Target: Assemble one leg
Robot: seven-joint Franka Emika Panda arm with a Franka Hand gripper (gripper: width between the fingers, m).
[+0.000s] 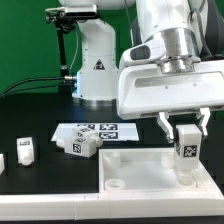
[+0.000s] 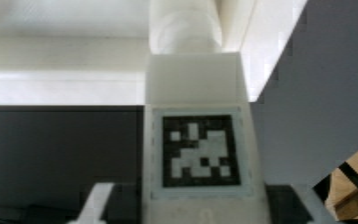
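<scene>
My gripper is shut on a white leg with a black-and-white tag. It holds the leg upright over the near right corner of the large flat white panel. The leg's lower end is at the panel's surface. In the wrist view the leg fills the middle, tag facing the camera, its far end against the white panel. Other legs lie on the table: one near the marker board, one further toward the exterior view's left, one at the left edge.
The marker board lies on the black table behind the panel. The arm's white base stands at the back. A black stand rises at the back left. A green backdrop is behind.
</scene>
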